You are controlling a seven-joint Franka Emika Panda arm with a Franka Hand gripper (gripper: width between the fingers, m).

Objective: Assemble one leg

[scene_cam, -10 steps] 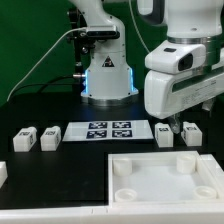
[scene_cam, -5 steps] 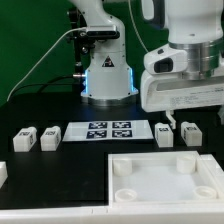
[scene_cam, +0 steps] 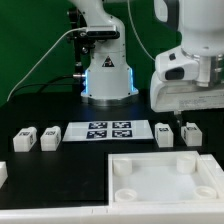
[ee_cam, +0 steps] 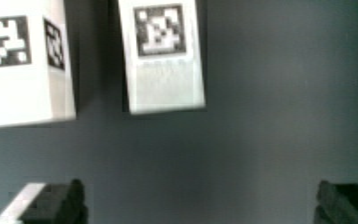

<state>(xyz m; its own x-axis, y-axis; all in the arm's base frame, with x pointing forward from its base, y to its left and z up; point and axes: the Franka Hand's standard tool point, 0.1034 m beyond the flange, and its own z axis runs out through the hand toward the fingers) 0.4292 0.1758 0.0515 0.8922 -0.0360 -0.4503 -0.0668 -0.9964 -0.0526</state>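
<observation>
Shifted toward the exterior view's right, the gripper (ee_cam: 197,198) hangs wide open and empty; it should centre over one leg (ee_cam: 167,62) before descending.

Exterior view — bright, even light, apparently from overhead; shadows under the white parts are short and soft. The black table (scene_cam: 60,165) carries a dull sheen, no hard glare. White tray (scene_cam: 165,186) close to blown out, its rim edges barely separate from the floor. Blue glow on the arm's base (scene_cam: 107,72). Small, coarse frame; fine detail grainy.

Wrist view — dimmer, greyer, soft throughout. The two legs (ee_cam: 165,55) read pale, with smeared tags and fuzzy edges. Table looks flat grey, darkening toward the corners. The tool (ee_cam: 197,204) shows only as two dark, unsharp fingertips (ee_cam: 48,203).
</observation>
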